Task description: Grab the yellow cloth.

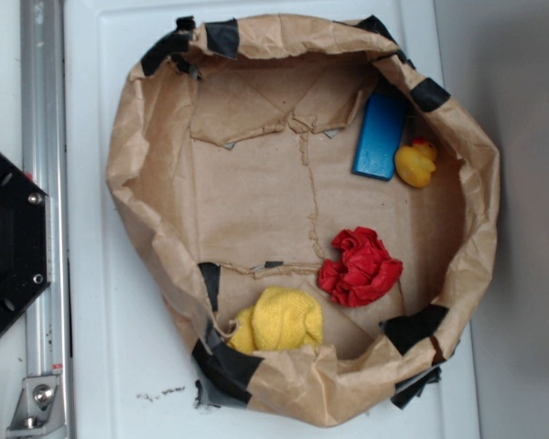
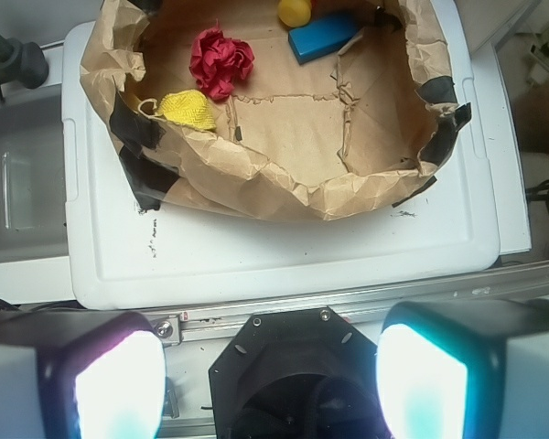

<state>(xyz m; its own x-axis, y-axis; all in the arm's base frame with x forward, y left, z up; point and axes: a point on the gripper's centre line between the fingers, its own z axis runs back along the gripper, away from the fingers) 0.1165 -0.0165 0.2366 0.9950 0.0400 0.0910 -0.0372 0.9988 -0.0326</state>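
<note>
**Approach not yet begun: gripper waiting far back from the yellow cloth**

White plastic lid surface [image 1: 101, 366] is carrying a crumpled brown paper basin with black tape patches [image 1: 146, 229]. Going left to right in the exterior view, the black robot base [image 1: 9, 242] is sitting at the left edge. Next, the bright yellow fuzzy terry cloth [image 1: 284, 320] is lying in the basin's lower part, against the near paper wall. A red wrinkly cloth [image 1: 360, 267] is lying just beside it. A blue rectangular block [image 1: 379, 137] and a small glossy yellow rubber duck [image 1: 415, 164] are resting together at the far rim.

In the wrist view, the gripper [image 2: 256, 384] is hovering with its pale fingers [image 2: 119, 389] spread wide, holding nothing. The cloth [image 2: 188, 109] is lying well ahead of them and to the left, tucked behind the paper rim.

Judging by this, the reach is only starting: the next move is calling for travel forward and left, over the rim, then down onto the cloth, avoiding the red one.
</note>
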